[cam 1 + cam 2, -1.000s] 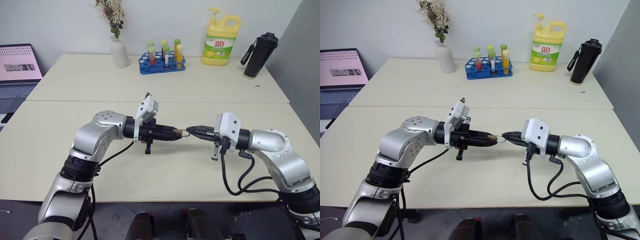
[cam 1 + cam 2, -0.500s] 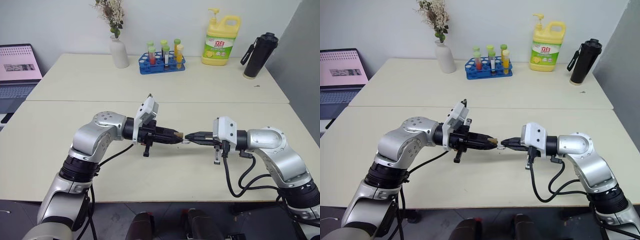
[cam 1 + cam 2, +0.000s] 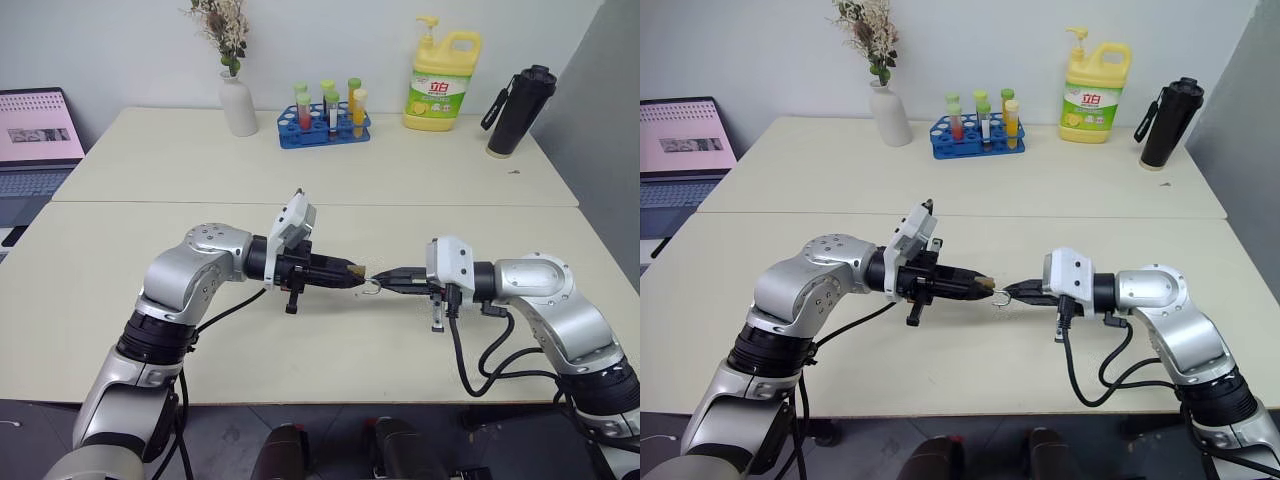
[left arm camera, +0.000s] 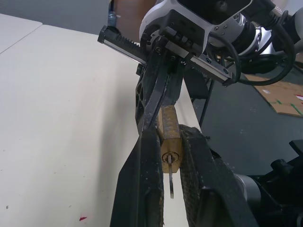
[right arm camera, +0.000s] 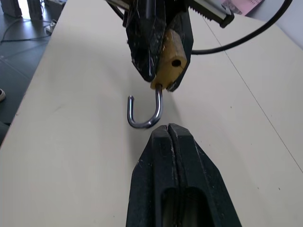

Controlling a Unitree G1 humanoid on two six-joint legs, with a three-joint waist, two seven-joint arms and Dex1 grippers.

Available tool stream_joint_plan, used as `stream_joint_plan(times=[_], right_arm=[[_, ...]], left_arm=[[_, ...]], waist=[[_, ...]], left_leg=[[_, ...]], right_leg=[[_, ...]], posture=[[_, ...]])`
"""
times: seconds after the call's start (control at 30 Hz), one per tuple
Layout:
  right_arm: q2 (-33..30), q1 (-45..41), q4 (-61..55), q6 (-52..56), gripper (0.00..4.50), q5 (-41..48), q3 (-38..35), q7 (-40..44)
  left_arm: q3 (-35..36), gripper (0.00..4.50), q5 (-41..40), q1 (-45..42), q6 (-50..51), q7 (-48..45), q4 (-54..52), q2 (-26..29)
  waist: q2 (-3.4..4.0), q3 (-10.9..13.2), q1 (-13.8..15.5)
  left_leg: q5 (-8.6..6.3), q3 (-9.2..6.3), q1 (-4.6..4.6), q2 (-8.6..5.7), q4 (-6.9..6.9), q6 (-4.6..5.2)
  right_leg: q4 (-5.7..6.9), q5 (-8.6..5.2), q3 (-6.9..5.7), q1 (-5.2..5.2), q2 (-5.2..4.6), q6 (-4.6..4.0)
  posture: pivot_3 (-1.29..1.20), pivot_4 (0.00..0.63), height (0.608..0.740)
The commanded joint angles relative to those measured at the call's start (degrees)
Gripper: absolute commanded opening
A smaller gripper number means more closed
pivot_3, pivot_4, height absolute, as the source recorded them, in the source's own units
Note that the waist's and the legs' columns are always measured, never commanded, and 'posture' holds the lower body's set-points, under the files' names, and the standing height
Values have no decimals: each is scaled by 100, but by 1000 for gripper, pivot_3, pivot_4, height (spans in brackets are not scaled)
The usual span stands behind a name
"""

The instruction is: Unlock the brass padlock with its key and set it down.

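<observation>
Both arms are held above the front table, near its middle, grippers pointing at each other tip to tip.

Left gripper: fingers clamped on the body of the brass padlock, one finger on each flat side. The padlock is held in the air, clear of the table top. In the left wrist view the keyhole end faces the camera, and the key sits in the keyhole with its thin silver shank sticking out between the two fingers.

Shackle: open. One leg remains seated in the padlock body; the free leg has swung out to the side, and an empty round hole shows in the brass beside the seated leg.

Right gripper: fingers pressed together, nothing between them. Its tip sits just beside the curve of the shackle; contact cannot be told.

The front table meets a second table along a seam behind the arms.

Along the far edge of the second table:
- white vase with dried flowers, toward the far left
- blue rack of test tubes, near the middle
- yellow detergent bottle with a pump
- black flask, toward the far right corner

An open laptop stands off the left edge.
</observation>
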Motion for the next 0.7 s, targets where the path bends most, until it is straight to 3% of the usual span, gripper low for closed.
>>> stream_joint_plan(times=[0.03,0.07,0.17,0.5,0.7], right_arm=[[-356,307,-106,-97,0,-114,-256,42],[-428,436,-137,-104,0,-145,-308,-27],[-621,934,-509,64,616,17,-465,-66],[-318,963,-1216,1171,4293,-145,-65,-821],[-149,807,-1073,1380,4307,-328,86,-1109]], left_arm=[[153,163,-54,153,18,184,-152,12],[128,163,-14,222,10,247,-158,9],[70,163,77,468,89,555,-101,-82],[-250,163,454,722,157,1170,442,-553],[-483,163,788,630,-10,1213,766,-671]], waist=[[0,0,6],[0,0,7],[0,0,8],[0,0,-4],[-1,0,1]], left_leg=[[0,0,0,0,0,0],[0,-1,-1,0,0,0],[0,-2,-2,1,-2,0],[0,-4,3,2,0,0],[0,1,1,-1,0,0]], right_leg=[[-1,0,0,0,-1,0],[-2,0,1,0,-1,0],[-3,0,3,0,-1,0],[3,-3,4,1,2,6],[-1,-3,2,0,0,6]], posture=[[0,150,740],[0,150,740],[0,150,740],[0,150,740],[0,150,740]])
